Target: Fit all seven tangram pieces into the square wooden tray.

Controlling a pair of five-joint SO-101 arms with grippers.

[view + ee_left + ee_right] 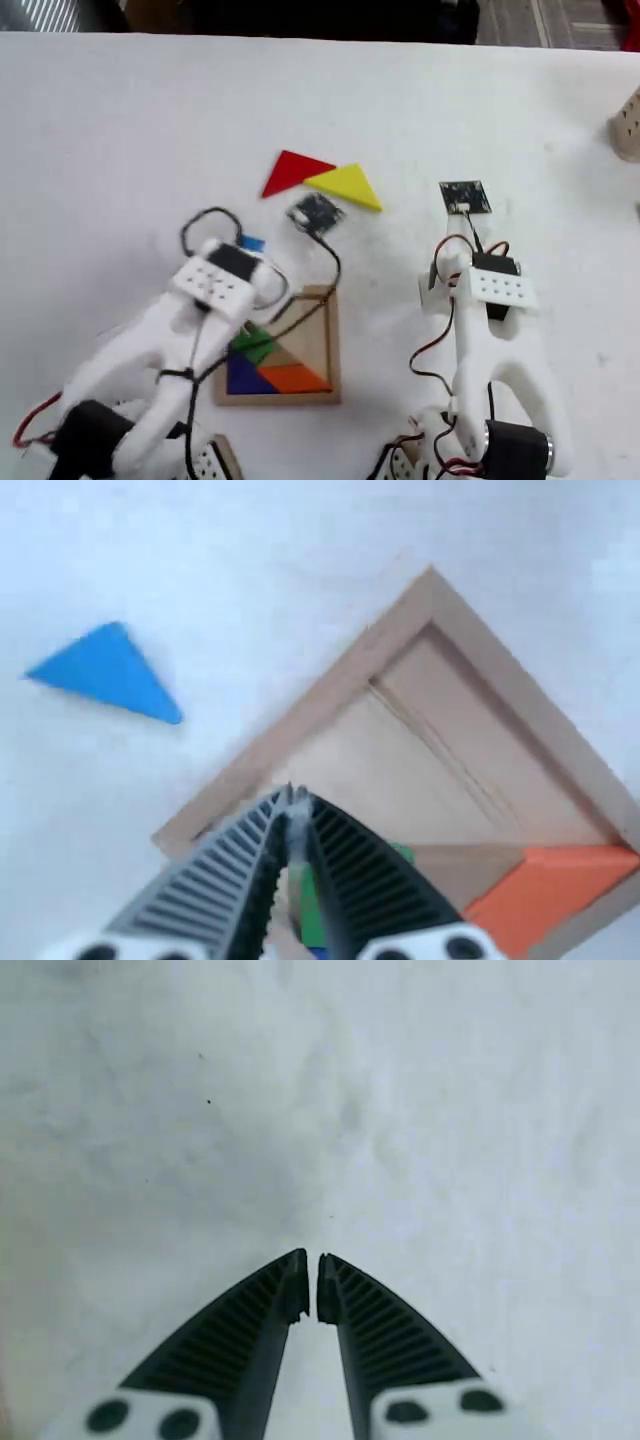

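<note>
Blue triangle (105, 670) lies just past the edge of the wooden tray (300, 718), ahead of the left gripper (297, 808), long side across it. Its fingers are pressed together, empty. The right gripper (312, 1288), closed too, is farther off.

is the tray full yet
Not full. Bare wood shows in the tray, and the red triangle, yellow triangle and blue triangle lie outside it on the table.
</note>
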